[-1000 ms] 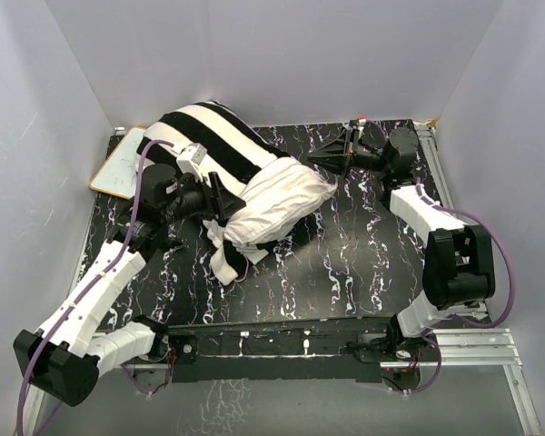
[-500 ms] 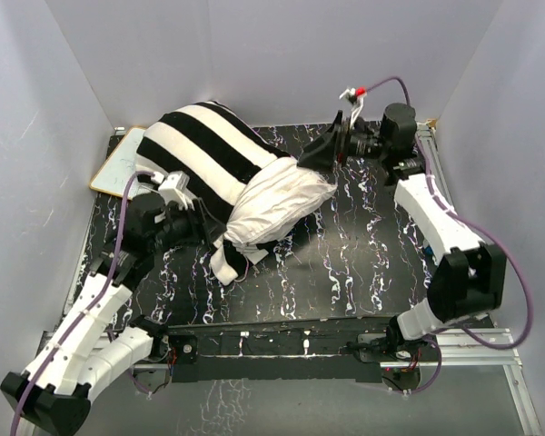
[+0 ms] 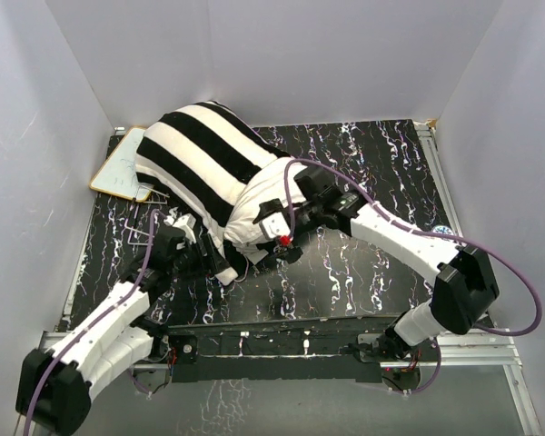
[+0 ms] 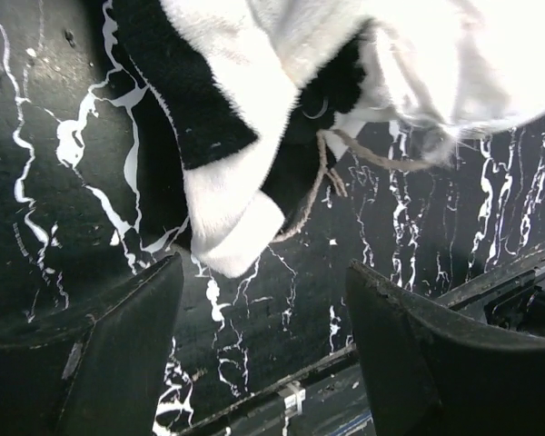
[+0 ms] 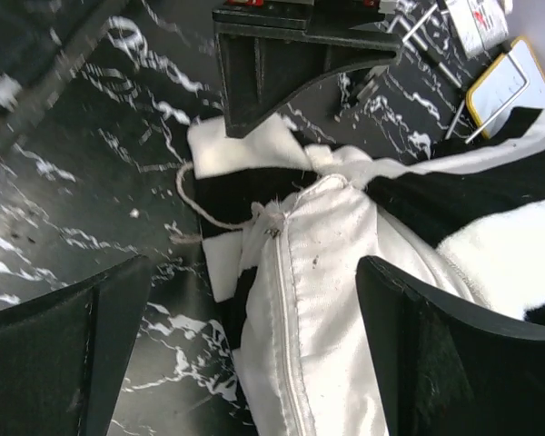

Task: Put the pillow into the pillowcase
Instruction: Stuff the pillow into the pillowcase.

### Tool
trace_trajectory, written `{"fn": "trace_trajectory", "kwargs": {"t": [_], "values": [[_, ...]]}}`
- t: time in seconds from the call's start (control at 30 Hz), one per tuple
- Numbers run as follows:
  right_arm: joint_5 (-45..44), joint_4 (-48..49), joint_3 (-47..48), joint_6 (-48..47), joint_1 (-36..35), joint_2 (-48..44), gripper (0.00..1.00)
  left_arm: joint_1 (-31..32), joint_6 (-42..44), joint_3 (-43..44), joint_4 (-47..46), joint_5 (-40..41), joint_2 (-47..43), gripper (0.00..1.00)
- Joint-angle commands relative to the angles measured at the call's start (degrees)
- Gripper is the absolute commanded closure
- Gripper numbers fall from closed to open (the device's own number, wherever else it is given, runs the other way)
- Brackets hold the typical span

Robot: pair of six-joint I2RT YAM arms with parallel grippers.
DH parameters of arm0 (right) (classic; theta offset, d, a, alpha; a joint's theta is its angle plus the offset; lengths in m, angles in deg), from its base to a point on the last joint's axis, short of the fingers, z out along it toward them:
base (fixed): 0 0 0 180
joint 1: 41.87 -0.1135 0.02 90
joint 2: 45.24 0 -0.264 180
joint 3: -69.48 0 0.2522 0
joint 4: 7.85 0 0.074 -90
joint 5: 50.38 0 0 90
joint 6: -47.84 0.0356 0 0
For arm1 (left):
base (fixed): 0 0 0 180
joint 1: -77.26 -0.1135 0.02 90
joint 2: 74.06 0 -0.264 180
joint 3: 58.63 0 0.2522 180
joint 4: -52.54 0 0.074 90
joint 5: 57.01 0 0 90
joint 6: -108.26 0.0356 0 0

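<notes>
You see the table [image 3: 372, 272] | pillowcase [image 3: 200, 150] lies on its left half, covering most of the pillow [image 3: 252, 207], white end sticking out at the near side | right gripper [image 5: 254, 272] fingers apart over that end | left gripper [image 4: 263, 272] fingers apart, empty, facing the pillowcase corner

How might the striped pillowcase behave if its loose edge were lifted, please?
Probably floppy: the pillowcase lies in soft folds at its open end, so it would likely sag rather than hold shape. Its surface looks fuzzy, so perhaps not slippery. With the pillow partly inside, lifting may drag that bulk along.
</notes>
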Motion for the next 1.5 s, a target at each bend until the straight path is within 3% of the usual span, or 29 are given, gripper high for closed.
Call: {"fn": "trace_trajectory", "kwargs": {"t": [0.0, 0.23, 0.27, 0.3, 0.33, 0.4, 0.43, 0.47, 0.5, 0.6, 0.77, 0.83, 0.93, 1.07, 1.2, 1.33, 1.47], "values": [[-13.2, 7.1, -1.3, -10.2, -2.3, 1.5, 0.01, -0.2, -2.8, -3.5, -15.9, -3.8, 6.3, 0.29], [-26.6, 25.0, -4.5, -6.6, -6.9, 10.9, 0.05, -0.1, -3.2, -5.2, -29.7, -5.5, 19.1, 0.32], [-28.8, 28.1, -5.2, -5.5, -7.4, 11.9, 0.09, -0.2, -3.6, -5.4, -31.4, -6.0, 20.3, 0.36], [-30.8, 30.8, -5.6, -4.1, -7.8, 13.0, 0.13, -0.2, -3.8, -5.4, -33.8, -6.6, 21.4, 0.47], [-32.6, 33.0, -5.6, -2.8, -7.9, 14.0, 0.20, -0.2, -3.9, -5.4, -35.3, -7.4, 22.2, 0.59], [-37.3, 39.7, -5.6, 2.1, -8.0, 15.4, 0.56, -0.2, -3.5, -4.8, -37.8, -9.7, 23.4, 0.92], [-40.6, 43.6, -5.2, 6.0, -8.0, 17.3, 0.75, -0.2, -3.1, -4.1, -38.3, -11.8, 23.7, 1.00], [-44.2, 46.7, -4.2, 10.0, -8.0, 18.2, 0.87, -0.1, -2.7, -3.1, -38.3, -14.2, 23.7, 1.00], [-48.5, 48.7, -2.6, 13.7, -8.0, 19.0, 0.91, -0.1, -2.4, -1.7, -37.7, -16.9, 23.4, 1.00], [-58.0, 50.8, 2.9, 21.5, -7.5, 21.0, 0.92, 0.0, -2.8, 3.4, -32.7, -25.9, 19.9, 1.00], [-58.3, 45.5, 10.7, 31.2, -4.0, 25.7, 0.92, 1.2, -6.9, 12.3, -25.4, -36.3, 11.9, 1.00], [-55.4, 42.6, 12.7, 36.2, -2.1, 28.5, 0.92, 2.1, -8.5, 15.6, -23.8, -39.0, 10.1, 1.00], [-43.6, 39.0, 14.2, 44.4, 2.3, 30.7, 0.92, 2.7, -8.5, 18.7, -19.9, -40.9, 8.2, 1.00], [-35.9, 38.4, 10.9, 45.6, 4.4, 31.0, 0.91, 2.8, -11.0, 17.9, -21.1, -42.0, 6.1, 1.00], [-27.0, 34.9, 9.5, 47.7, 4.3, 34.1, 0.72, 2.8, -15.9, 14.8, -29.1, -43.0, 6.6, 1.00], [-13.5, 28.3, 7.9, 44.2, 4.5, 35.6, 0.57, 2.7, -8.7, 14.2, -19.8, -41.9, 9.2, 1.00], [-6.1, 21.6, 5.7, 35.9, 5.7, 27.1, 0.35, 2.7, -2.5, 10.9, -13.1, -40.9, 12.8, 1.00]]}}
